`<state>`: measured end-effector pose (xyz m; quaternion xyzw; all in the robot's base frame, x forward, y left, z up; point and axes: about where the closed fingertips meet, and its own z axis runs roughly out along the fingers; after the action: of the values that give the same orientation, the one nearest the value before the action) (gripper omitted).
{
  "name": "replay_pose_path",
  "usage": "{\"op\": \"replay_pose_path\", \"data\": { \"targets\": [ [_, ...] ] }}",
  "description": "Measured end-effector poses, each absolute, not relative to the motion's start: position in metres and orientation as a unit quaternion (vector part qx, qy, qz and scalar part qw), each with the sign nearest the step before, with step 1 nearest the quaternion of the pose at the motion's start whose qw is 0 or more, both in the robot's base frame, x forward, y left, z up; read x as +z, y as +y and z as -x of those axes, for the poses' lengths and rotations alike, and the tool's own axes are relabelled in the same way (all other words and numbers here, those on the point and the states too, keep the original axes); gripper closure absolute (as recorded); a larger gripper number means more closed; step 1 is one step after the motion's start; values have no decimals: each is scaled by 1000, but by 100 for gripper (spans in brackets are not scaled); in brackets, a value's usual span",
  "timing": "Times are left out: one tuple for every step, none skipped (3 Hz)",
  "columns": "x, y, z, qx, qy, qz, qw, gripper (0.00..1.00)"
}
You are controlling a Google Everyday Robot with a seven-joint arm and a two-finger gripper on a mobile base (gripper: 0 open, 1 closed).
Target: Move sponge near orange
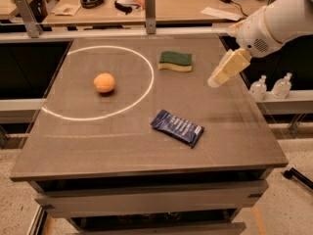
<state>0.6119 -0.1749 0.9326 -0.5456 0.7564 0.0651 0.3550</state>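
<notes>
Centrally, a large grey-brown table (98, 146) fills the view, seen from above and in front. A thin white circle (152, 77) is drawn on its far left half. A white robot arm (279, 18) reaches in from 2 o'clock, at the table's far right corner. Its cream-coloured gripper (215, 81) angles down and to the left and hangs above the right edge of the table, at about 2 o'clock from the table's centre. Whether the gripper is open or closed cannot be told from this angle; it touches none of the objects. A dark blue snack wrapper (177, 128) lies flat at about 5 o'clock from centre. The sponge (175, 61), green on top and yellow beneath, sits at 1 o'clock, just outside the circle, to the gripper's left. The orange (104, 82) rests inside the circle at 10 o'clock, well apart from the sponge. Two small clear bottles (282, 85) stand off the table at 3 o'clock.
</notes>
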Motion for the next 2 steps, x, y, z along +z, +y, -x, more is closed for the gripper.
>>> {"op": "replay_pose_path", "data": {
  "targets": [
    [921,-160,-634,70,762,543,347,0],
    [906,-150,-657,87,770,539,329,0]
  ]
}}
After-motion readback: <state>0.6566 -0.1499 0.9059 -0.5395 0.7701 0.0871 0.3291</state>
